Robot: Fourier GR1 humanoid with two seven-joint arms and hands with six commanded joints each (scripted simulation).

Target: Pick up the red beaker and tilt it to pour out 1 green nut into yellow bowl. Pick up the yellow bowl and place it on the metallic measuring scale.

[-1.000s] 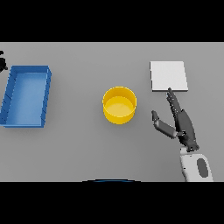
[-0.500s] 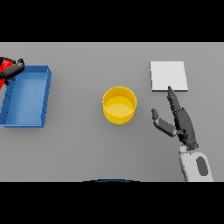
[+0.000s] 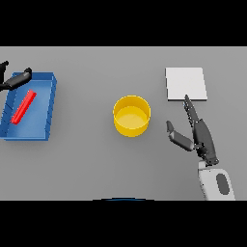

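From the head view you are between steps: the red beaker [image 3: 23,106] lies in the blue rectangular tray [image 3: 50,107] left of the round yellow bowl [image 3: 131,116], the left hand [image 3: 16,79] spread above it, and your spread right hand [image 3: 197,134] must next grasp that bowl for the flat metallic scale [image 3: 186,84] on the grey table [image 3: 91,159].

Your right hand [image 3: 201,137] is dark grey, with long slim fingers [image 3: 189,109] and a stubby thumb, on a white forearm bearing a grey oval inset. At nine o'clock, your left hand [image 3: 17,79] shows equally dark.
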